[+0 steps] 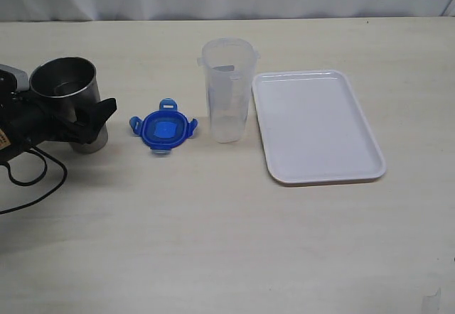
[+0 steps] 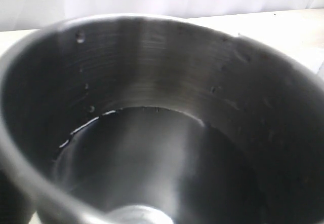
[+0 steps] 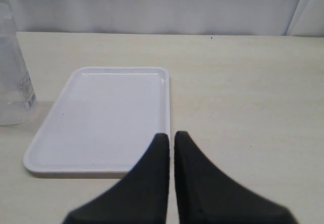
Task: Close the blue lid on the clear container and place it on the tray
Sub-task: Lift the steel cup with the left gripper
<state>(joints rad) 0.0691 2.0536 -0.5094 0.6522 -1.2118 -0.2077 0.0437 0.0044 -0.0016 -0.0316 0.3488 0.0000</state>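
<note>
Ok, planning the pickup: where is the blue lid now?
In the exterior view the blue lid lies on the table left of centre, between the steel cup and the clear container, touching neither.

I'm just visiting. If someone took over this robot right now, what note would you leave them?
Left gripper: open, jaws at the steel cup.
Right gripper: shut, empty, by the tray.
Blue lid: lying on the table between the steel cup and the clear container.
Clear container: upright, uncovered, beside the tray, not on it.
Done: nothing yet.
Left: snap the blue lid on, then set the clear container on the tray.
</note>
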